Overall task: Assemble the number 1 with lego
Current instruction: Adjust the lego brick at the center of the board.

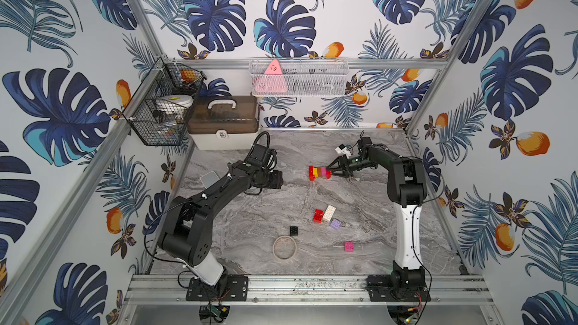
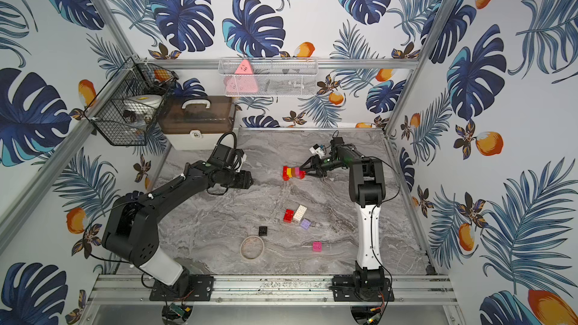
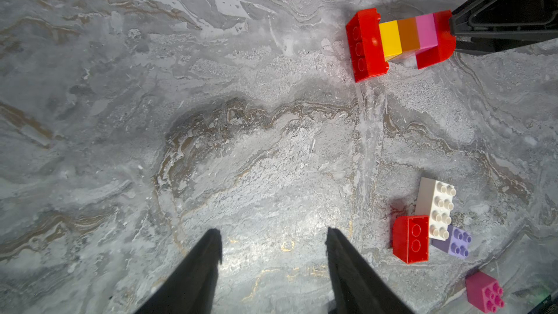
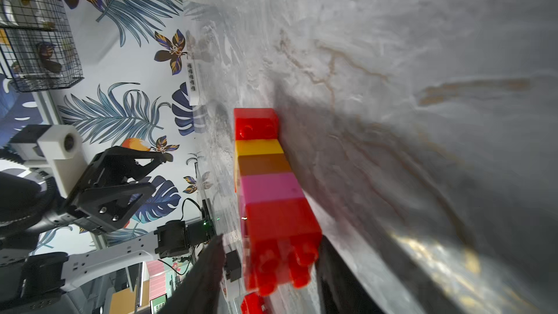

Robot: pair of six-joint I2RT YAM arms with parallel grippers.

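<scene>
A lego stack (image 1: 319, 172) (image 2: 293, 172) lies on its side on the marble table: a long red brick, then yellow, orange, pink, and a red end brick (image 4: 280, 231). My right gripper (image 1: 330, 172) (image 4: 273, 238) is open with its jaws either side of that red end; one finger stands clear of it, the other is close beside it. The left gripper (image 1: 280, 179) (image 3: 273, 231) hovers open and holds nothing, to the left of the stack (image 3: 398, 40). Loose red (image 1: 318, 215), white (image 1: 329, 213), lilac (image 1: 335, 224), black (image 1: 293, 230) and pink (image 1: 349, 246) bricks lie nearer the front.
A flat tan ring (image 1: 284, 247) lies near the front by the black brick. A pale grey rounded square box (image 1: 209, 178) sits behind the left arm. A lidded case (image 1: 223, 123) and a wire basket (image 1: 162, 104) stand at the back left.
</scene>
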